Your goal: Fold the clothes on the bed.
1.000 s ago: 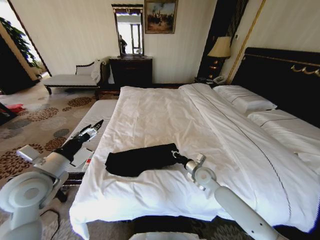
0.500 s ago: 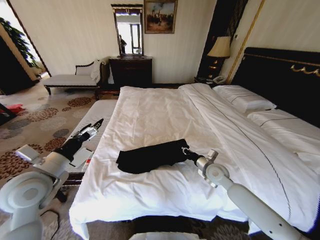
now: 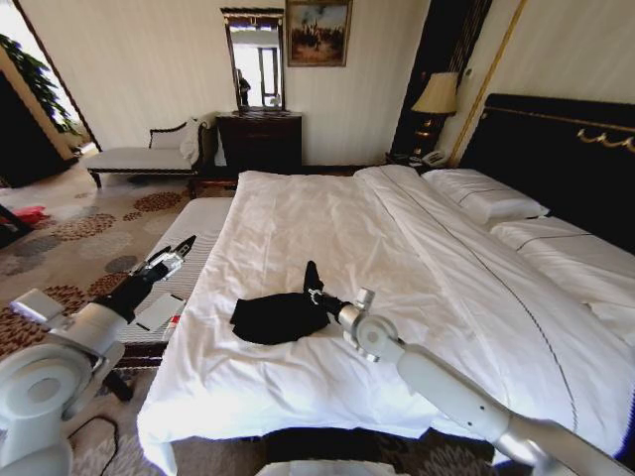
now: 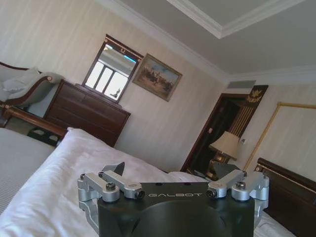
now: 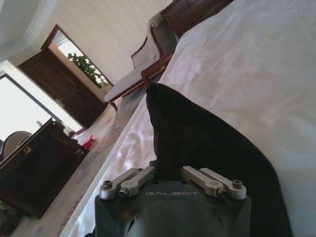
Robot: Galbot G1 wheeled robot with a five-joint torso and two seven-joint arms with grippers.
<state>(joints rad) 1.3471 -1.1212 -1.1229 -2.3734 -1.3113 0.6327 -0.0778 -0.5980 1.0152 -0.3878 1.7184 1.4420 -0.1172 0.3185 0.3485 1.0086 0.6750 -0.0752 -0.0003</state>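
Black fabric, the clothes (image 3: 278, 315), is seen bunched into a compact heap on the bed (image 3: 327, 223), near the foot end and toward the 7 o'clock part of the white duvet in the head view. One corner of the garment is lifted into a small peak at the heap's 1 o'clock edge, where it is pinched by the right gripper (image 3: 316, 295). In the right wrist view the dark cloth (image 5: 197, 143) is seen rising from between the closed fingers (image 5: 129, 180) and spreading away over the white bedding. The left gripper (image 3: 171, 254) is held off the bed's side at 9 o'clock from the heap, above the pale striped surface, well apart from the garment. Its fingers (image 4: 117, 171) are spread, with nothing between them. Two white pillows (image 3: 486, 198) lie by the dark headboard (image 3: 566, 149) at 2 o'clock.
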